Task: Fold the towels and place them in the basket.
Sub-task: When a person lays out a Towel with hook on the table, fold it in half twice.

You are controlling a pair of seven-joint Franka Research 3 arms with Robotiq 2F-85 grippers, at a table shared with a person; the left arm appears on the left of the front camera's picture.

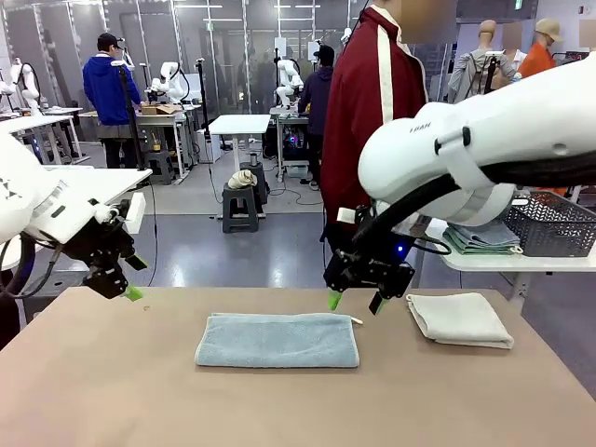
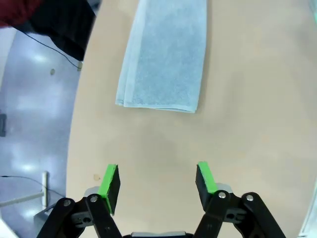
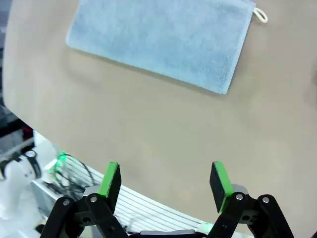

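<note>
Blue terry first: the light blue towel point(image 1: 277, 340) lies flat in the middle of the tan counter point(image 1: 112, 391), folded into a long, neat rectangle. In the left wrist view you can see stacked layers along its near short edge point(image 2: 163, 54). A little white hanging loop point(image 3: 261, 16) pokes out at one corner. The fabric looks soft and plain, with no pattern.

The cream-white towel point(image 1: 459, 318) is folded too, into a smaller and chunkier packet. It sits on the counter off to the right of the blue one, apart from it.

The right claw point(image 1: 356, 303) hangs high above the counter, off to the right of the blue towel, green pads spread wide with nothing between them point(image 3: 165, 173). The left claw point(image 1: 136, 278) is over the counter's far left edge, well apart from both towels, also spread and holding nothing point(image 2: 156, 173).

The dark mesh basket point(image 1: 551, 223) sits on a white side table point(image 1: 503, 263) at the right, beside some folded greenish cloths point(image 1: 480, 237). A person in a dark red jacket point(image 1: 372, 102) stands at the far side.
</note>
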